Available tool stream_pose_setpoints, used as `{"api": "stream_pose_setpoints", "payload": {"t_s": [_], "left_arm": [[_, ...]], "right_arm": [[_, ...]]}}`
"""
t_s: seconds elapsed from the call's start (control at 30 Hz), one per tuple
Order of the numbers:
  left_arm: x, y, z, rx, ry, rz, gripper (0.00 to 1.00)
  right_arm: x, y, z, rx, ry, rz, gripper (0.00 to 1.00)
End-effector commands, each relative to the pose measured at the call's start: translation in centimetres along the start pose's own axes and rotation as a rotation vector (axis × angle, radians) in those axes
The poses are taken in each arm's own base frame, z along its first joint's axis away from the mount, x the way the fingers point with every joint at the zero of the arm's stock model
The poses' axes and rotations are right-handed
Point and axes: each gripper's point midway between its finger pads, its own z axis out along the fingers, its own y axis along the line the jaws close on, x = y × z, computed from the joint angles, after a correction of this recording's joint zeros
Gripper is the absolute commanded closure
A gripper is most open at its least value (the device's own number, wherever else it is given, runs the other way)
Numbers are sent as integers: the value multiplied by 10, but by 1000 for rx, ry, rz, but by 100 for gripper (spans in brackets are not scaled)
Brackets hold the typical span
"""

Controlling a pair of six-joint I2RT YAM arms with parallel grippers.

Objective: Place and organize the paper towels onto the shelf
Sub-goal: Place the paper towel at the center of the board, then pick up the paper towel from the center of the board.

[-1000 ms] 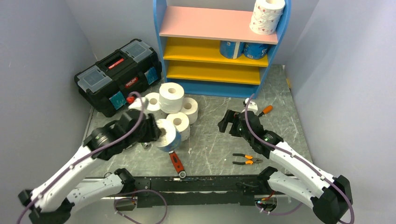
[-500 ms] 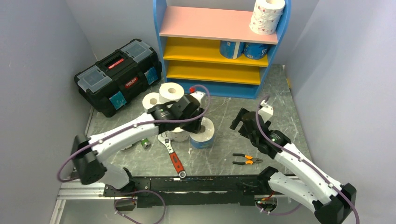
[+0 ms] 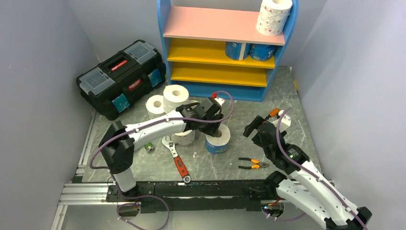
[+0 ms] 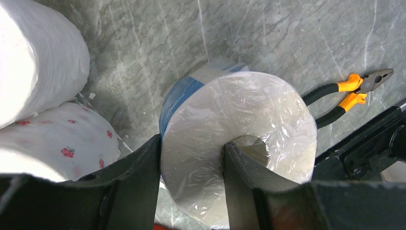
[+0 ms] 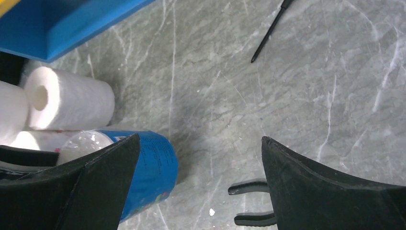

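Observation:
My left gripper point(image 3: 214, 125) is shut on a blue-wrapped paper towel roll point(image 3: 218, 139) standing at the table's middle. One finger sits in the core and the other presses the outer wall; the left wrist view shows this grip point(image 4: 191, 163) on the plastic-covered end of the roll point(image 4: 268, 110). My right gripper point(image 3: 253, 128) hangs open to the roll's right, nothing between its fingers point(image 5: 200, 139). The blue shelf point(image 3: 163, 33) holds a pink-dotted roll point(image 3: 274, 17) on the pink board and two blue-wrapped rolls point(image 3: 238, 50) on the upper yellow board. More rolls point(image 3: 175, 96) are piled left of centre.
A black toolbox point(image 3: 122, 76) sits at the back left. Orange-handled pliers point(image 3: 253, 164) lie near the right arm, a red-handled wrench point(image 3: 178, 163) near the front, and a screwdriver point(image 3: 273, 113) behind the right gripper. A small can point(image 3: 150, 147) lies by the left arm.
The left arm has carried the blue-wrapped roll rightward from the pile to the table's middle. The right arm has drawn back to the right, still open.

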Motion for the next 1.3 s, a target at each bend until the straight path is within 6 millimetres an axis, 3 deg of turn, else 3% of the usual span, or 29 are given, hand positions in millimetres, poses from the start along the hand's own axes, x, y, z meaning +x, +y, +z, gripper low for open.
{"api": "stream_pose_setpoints", "payload": {"t_s": [0.0, 0.2, 0.37, 0.6, 0.77, 0.9, 1.03, 1.13, 1.27], "left_arm": [[-38, -20, -9, 72, -115, 26, 66], [-30, -19, -6, 72, -80, 37, 51], [-33, -21, -17, 86, -103, 30, 35], [-58, -19, -61, 76, -205, 12, 23], [-62, 2, -106, 2, -295, -40, 18], [-43, 40, -136, -106, -393, -140, 18], [-3, 79, -151, -200, -446, -266, 18], [25, 100, -157, -223, -480, -347, 19], [49, 118, -169, -217, -552, -449, 20]], "right_arm": [[4, -4, 4, 29, 13, -21, 1], [3, -2, 3, 16, 11, -23, 1], [3, 0, 2, 1, 12, -20, 0], [10, 9, 3, -35, 52, -34, 0], [30, 42, 4, -191, 154, -54, 0], [46, 63, 6, -257, 245, -40, 0], [60, 72, 10, -250, 322, 2, 3], [69, 75, 12, -236, 369, 35, 5], [75, 78, 8, -233, 416, 115, 7]]}}
